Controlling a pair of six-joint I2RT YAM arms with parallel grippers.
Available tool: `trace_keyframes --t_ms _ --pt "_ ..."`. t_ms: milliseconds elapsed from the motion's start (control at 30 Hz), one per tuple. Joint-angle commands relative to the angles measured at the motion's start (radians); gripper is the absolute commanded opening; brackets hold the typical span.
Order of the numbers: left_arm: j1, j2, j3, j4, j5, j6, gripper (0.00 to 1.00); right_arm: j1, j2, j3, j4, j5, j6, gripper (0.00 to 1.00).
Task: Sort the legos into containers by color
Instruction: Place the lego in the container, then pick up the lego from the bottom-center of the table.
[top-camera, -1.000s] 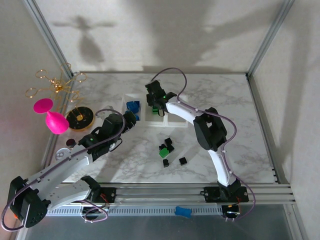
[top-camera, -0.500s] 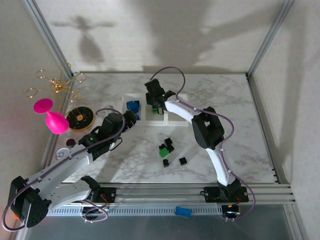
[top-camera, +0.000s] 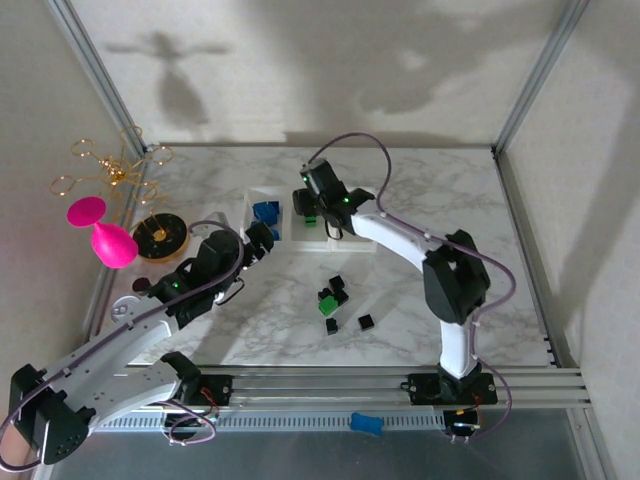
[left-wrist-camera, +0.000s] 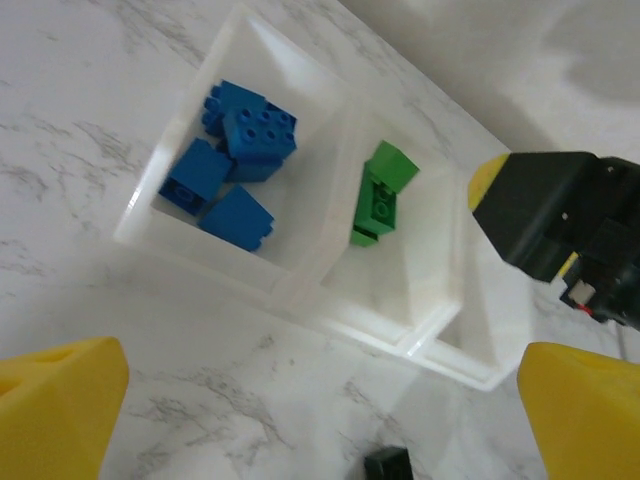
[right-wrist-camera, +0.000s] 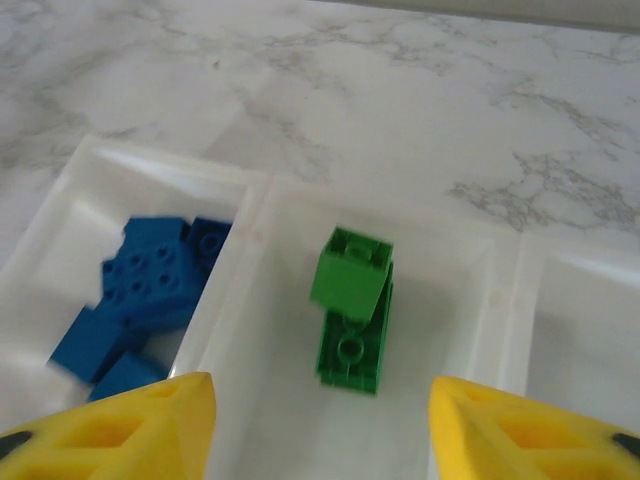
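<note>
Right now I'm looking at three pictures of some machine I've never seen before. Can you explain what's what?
These are two robot arms, a left arm and a right arm, bolted at the near edge of a marble table. The wide picture looks down from above and behind them. The other two come from a camera on each wrist, so the yellow tips at the bottom are that arm's own fingers.

On the table stand three joined white bins. Blue bricks lie in one and green bricks in the middle one. Loose bricks, black and one green, lie nearer the arms.

The right tool hovers open above the green bin. The left tool hangs open just short of the bins. Neither holds anything.
</note>
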Motion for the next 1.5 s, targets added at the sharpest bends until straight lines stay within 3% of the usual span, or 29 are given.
trace_keyframes --t_ms 0,300,567,933,1467 --pt "-0.059 -0.035 -0.037 -0.049 0.0 -0.052 1.0 0.027 -0.118 -0.134 -0.029 -0.038 0.016 0.61" --pt "-0.185 -0.092 -0.101 -0.103 0.003 -0.113 1.0 0.156 -0.399 -0.524 -0.152 -0.12 0.123 0.68" --pt "-0.208 -0.149 -0.158 -0.138 0.034 -0.152 1.0 0.289 -0.461 -0.702 -0.181 -0.117 0.307 0.7" --pt "-0.214 -0.193 -0.18 -0.148 0.011 -0.179 1.0 0.322 -0.356 -0.723 -0.049 -0.132 0.334 0.69" --pt "-0.216 -0.188 -0.176 -0.168 -0.016 -0.187 1.0 0.338 -0.227 -0.6 -0.041 -0.087 0.303 0.64"
